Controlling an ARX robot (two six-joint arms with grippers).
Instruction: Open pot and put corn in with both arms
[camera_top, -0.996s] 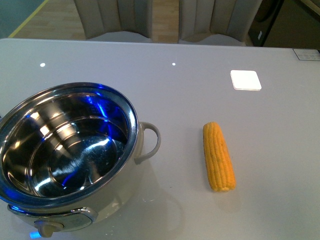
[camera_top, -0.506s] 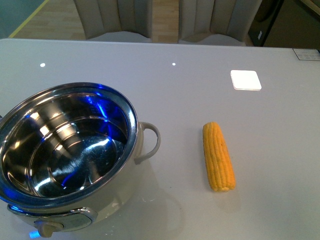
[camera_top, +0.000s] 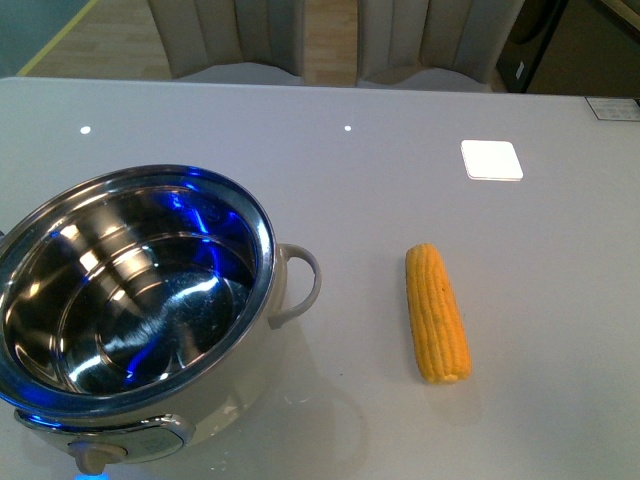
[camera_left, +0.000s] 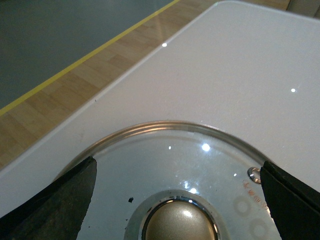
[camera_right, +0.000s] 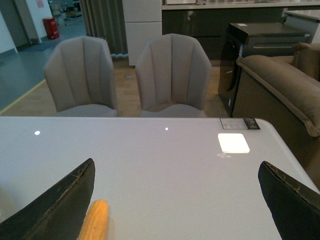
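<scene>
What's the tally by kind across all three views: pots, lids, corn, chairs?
Pot: 1
Glass lid: 1
Corn cob: 1
Chairs: 2
Total: 5

Glossy light-grey table (camera_top: 200, 120), ceiling-light spots reflecting on it. Two beige padded chairs behind: left chair (camera_top: 225, 35), right chair (camera_top: 440, 40). Wood floor (camera_left: 75, 82) with yellow line (camera_left: 90, 52), grey floor beyond. Brown sofa (camera_right: 280, 85) beside dark cabinet (camera_right: 260, 42). Red bin (camera_right: 50, 27) far back.
</scene>
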